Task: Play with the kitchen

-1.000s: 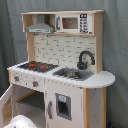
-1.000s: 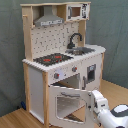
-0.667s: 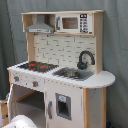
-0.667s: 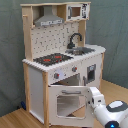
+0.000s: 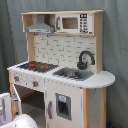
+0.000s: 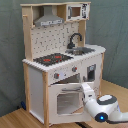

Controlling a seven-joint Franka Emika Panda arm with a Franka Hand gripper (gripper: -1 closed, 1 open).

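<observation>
Kitchen (image 6: 60, 65) stands upright on wooden floor (image 6: 12, 119), mid-frame in both exterior views; hob (image 6: 52, 59) left, sink (image 6: 82, 50) and faucet (image 6: 75, 39) right in second exterior view; oven door (image 6: 67, 97) part open, swung outward; arm with tool (image 6: 86, 91) at door's upper edge, cannot tell whether shut or apart; judgement: door play under way, knobs (image 6: 65, 72), hob, sink seemingly untouched.

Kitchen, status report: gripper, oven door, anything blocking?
Gripper at the oven door's top edge, fingers unclear. Oven door ajar on the kitchen. Nothing blocking seen.
</observation>
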